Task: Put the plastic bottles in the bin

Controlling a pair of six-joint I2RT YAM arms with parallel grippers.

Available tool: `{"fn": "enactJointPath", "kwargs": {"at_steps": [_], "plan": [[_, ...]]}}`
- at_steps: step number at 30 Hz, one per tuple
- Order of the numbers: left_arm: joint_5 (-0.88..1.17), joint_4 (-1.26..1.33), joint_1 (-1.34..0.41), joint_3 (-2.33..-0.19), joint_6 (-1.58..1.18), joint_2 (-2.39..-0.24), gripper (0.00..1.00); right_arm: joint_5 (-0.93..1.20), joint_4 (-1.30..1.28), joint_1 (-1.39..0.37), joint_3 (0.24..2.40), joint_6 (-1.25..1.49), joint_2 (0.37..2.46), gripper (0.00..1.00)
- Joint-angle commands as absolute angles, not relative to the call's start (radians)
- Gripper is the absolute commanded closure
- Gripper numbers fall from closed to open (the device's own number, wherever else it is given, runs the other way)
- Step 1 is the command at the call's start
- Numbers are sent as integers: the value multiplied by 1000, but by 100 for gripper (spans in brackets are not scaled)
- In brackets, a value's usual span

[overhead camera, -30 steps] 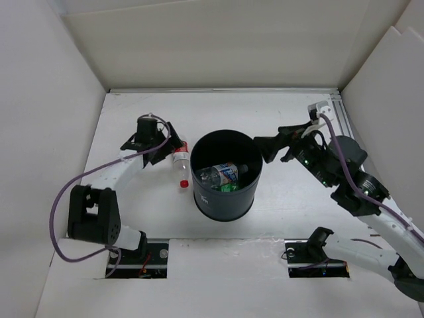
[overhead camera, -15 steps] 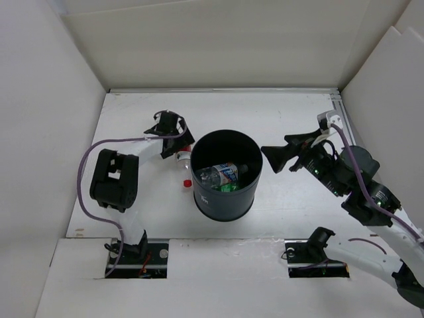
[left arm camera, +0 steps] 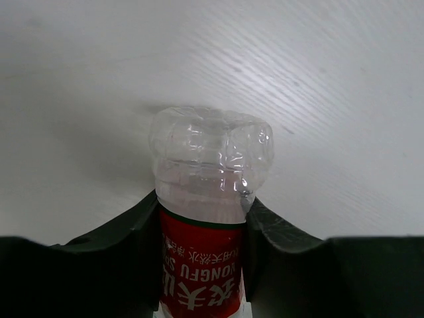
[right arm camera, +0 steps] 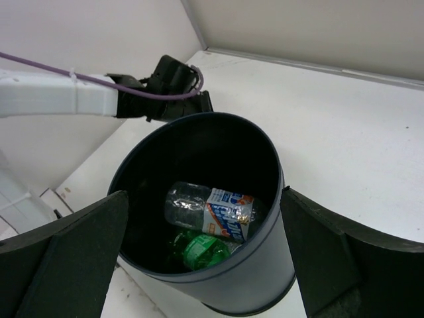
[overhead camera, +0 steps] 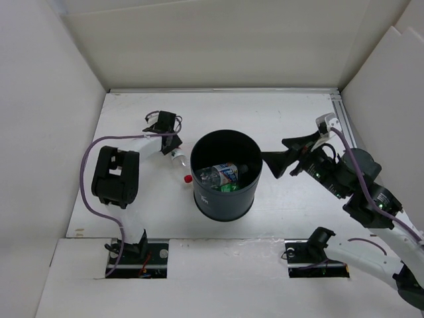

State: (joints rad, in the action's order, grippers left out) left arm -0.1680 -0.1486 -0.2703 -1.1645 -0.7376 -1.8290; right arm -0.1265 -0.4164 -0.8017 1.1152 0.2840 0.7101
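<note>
A clear plastic bottle (overhead camera: 178,159) with a red label and red cap lies on the table just left of the bin (overhead camera: 222,202), cap toward the near edge. My left gripper (overhead camera: 168,140) is shut on its body; in the left wrist view both fingers press the red label (left arm camera: 199,265) and the clear base (left arm camera: 211,159) sticks out ahead. The tall black bin (right arm camera: 265,278) holds a clear bottle with a blue label (right arm camera: 222,212) and a green bottle (right arm camera: 199,248). My right gripper (overhead camera: 281,154) hangs open just right of the bin, empty.
White walls enclose the table (overhead camera: 298,112) on three sides. In the right wrist view the left arm's white link and purple cable (right arm camera: 66,96) reach in behind the bin's far rim. The left arm's dark elbow (overhead camera: 116,175) stands left of the bottle.
The left gripper has settled over the red-labelled bottle and closed on it; the bottle now lies a little further back. The right gripper has drifted slightly right and nearer, still open.
</note>
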Motion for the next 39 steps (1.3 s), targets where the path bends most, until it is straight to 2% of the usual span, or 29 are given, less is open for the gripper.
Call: {"fn": "enactJointPath", "kwargs": {"at_steps": [1, 5, 8, 11, 12, 14, 15, 19, 22, 28, 37, 38, 39], "plan": [[-335, -280, -215, -1152, -781, -1675, 100, -57, -377, -808, 1108, 285, 713, 0], [-498, -382, -215, -1212, -804, -1472, 100, 30, -308, -808, 1120, 285, 713, 0], [-519, -385, -215, -1268, -747, -1309, 100, 99, -258, -808, 1144, 276, 756, 0], [-396, -316, -215, -1336, -584, -1186, 100, 207, -177, -819, 1157, 276, 822, 0], [-259, -304, -215, -1356, -550, -1165, 100, 230, -152, -819, 1172, 276, 843, 0], [-119, -290, -215, -1412, -509, -1114, 100, 282, -91, -840, 1212, 276, 920, 0], [43, -250, -215, -1413, -477, -1098, 100, 294, -69, -841, 1230, 276, 949, 0], [381, -163, -215, -1456, -494, -1052, 100, 334, -9, -868, 1369, 265, 1109, 0], [562, -89, -215, -1453, -550, -1026, 100, 391, 26, -879, 1495, 265, 1244, 0], [718, 79, -215, -1379, -695, -945, 100, 436, 114, -932, 1657, 347, 1449, 0], [785, 319, -215, -1296, -876, -910, 100, 379, 159, -1018, 1764, 388, 1650, 0], [785, 319, -215, -1296, -885, -910, 100, 388, 175, -1019, 1755, 405, 1651, 3], [785, 330, -215, -1296, -885, -910, 100, 388, 195, -1019, 1746, 416, 1661, 12]]}}
